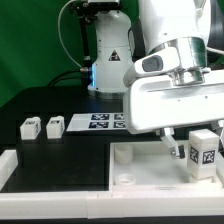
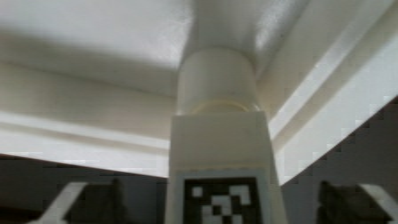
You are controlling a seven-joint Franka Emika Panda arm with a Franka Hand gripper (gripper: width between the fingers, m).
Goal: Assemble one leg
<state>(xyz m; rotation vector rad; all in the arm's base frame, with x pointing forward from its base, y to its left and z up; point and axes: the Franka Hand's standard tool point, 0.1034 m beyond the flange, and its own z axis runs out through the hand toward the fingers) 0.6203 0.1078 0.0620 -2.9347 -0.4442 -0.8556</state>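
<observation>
A leg (image 1: 203, 152), a white block with a black-and-white tag, stands upright on the right part of the large white square piece (image 1: 130, 172). My gripper (image 1: 196, 140) hangs over it with a finger on each side. In the wrist view the leg (image 2: 221, 120) runs down the middle toward the white piece (image 2: 89, 95). Both fingers (image 2: 80, 202) stand apart from it with a dark gap on each side, so the gripper is open. Two more legs (image 1: 30, 127) (image 1: 54, 126) lie at the exterior view's left.
The marker board (image 1: 103, 121) lies behind the white square piece, in front of the arm's white base (image 1: 110, 55). A white raised block (image 1: 8, 165) sits at the exterior view's lower left corner. The table surface is black.
</observation>
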